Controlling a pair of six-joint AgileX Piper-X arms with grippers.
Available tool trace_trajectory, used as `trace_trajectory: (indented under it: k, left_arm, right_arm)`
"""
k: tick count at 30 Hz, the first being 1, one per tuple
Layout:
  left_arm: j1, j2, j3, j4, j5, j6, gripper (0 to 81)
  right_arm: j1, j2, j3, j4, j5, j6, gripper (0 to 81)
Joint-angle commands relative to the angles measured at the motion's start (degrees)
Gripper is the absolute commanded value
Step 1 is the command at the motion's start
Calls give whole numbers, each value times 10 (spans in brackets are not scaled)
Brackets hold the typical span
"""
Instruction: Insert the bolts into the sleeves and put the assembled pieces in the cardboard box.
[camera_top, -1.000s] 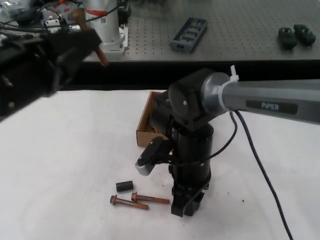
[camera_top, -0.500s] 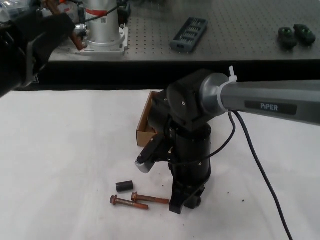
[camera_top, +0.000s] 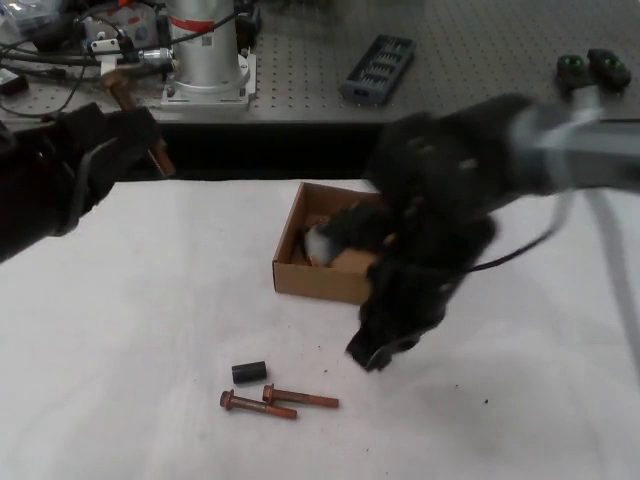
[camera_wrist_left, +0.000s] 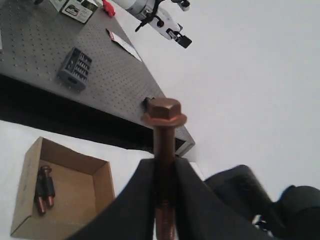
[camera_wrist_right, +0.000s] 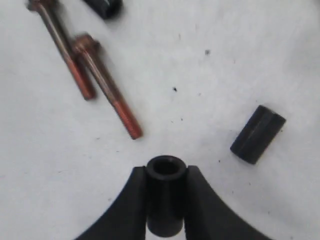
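Observation:
My left gripper (camera_wrist_left: 164, 165) is shut on a copper bolt (camera_wrist_left: 164, 112), whose hex head stands clear above the fingers. In the high view this gripper (camera_top: 130, 130) hangs at the left, above the white cloth. My right gripper (camera_wrist_right: 166, 175) is shut on a black sleeve (camera_wrist_right: 166, 210), open end outward, and is held a little above the cloth. In the high view it (camera_top: 372, 355) is blurred, just in front of the cardboard box (camera_top: 300, 275). Two loose bolts (camera_top: 258, 404) (camera_top: 300, 398) and a sleeve (camera_top: 249, 373) lie on the cloth. Another sleeve (camera_wrist_right: 257, 133) lies near the right gripper.
The cardboard box (camera_wrist_left: 97, 187) holds copper bolts with dark sleeves (camera_wrist_left: 44, 190) against one wall. Behind the cloth is a perforated metal bench with a blue bit holder (camera_top: 378, 66), a metal post (camera_top: 205, 50) and two dark round parts (camera_top: 592, 70).
My right arm has lifted off the cloth beside the loose bolts and swung up toward the box, with the sleeve in its gripper. My left arm has shifted left and then down with its bolt.

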Motion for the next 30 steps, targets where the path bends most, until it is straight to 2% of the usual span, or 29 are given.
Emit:
trace_trajectory:
  k: [1, 6, 10, 14, 20, 26, 30]
  left_arm:
    - [2, 23, -2, -80, 19, 0, 6]
    - [-18, 94, -2, -185, 38, -75, 6]
    - [-64, 156, -2, -262, 87, -136, 6]
    - [-117, 201, -9, -337, 113, -163, 6]
    - [-161, 238, -17, -355, 175, -189, 6]
    - [-165, 249, -17, -333, 206, -190, 6]
    - [-165, 251, -17, -299, 238, -171, 6]
  right_arm:
    - [-23, -85, 76, -93, -86, 44, 34]
    - [-33, -205, 221, -233, -175, 116, 34]
    - [-33, -287, 316, -323, -227, 162, 34]
    - [-33, -332, 401, -430, -239, 198, 34]
    - [-47, -338, 441, -496, -248, 208, 34]
    - [-87, -338, 441, -524, -284, 211, 34]
    - [-108, -338, 441, -549, -341, 229, 34]
